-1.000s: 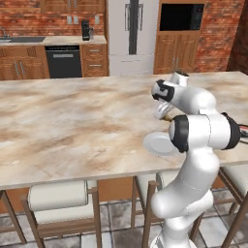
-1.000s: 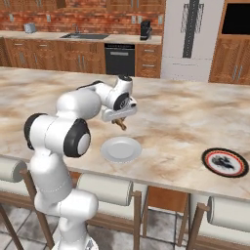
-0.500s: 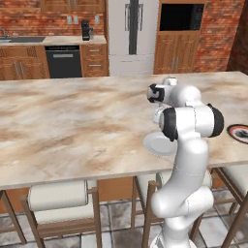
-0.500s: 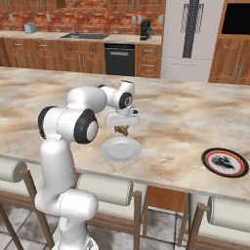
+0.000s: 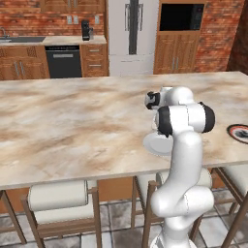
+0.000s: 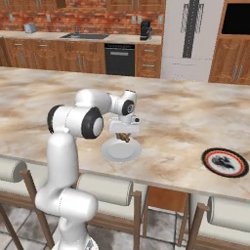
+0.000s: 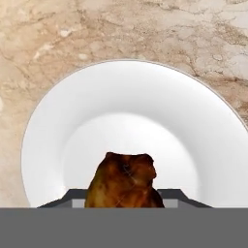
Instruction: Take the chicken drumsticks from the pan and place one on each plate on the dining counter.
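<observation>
Marbled dining counter (image 6: 44,93) carries the plain white plate (image 6: 120,151) at its near edge, over which my arm has swung in from the earlier frame, my gripper (image 6: 125,137) clenched on a chicken drumstick (image 7: 124,181) directly above the plate.

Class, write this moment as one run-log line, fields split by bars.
claw: shut on chicken drumstick | position: above white plate on dining counter | red-ringed plate: bare

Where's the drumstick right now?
The drumstick is held in the gripper, directly above the plain white plate near the dining counter's front edge.
</observation>
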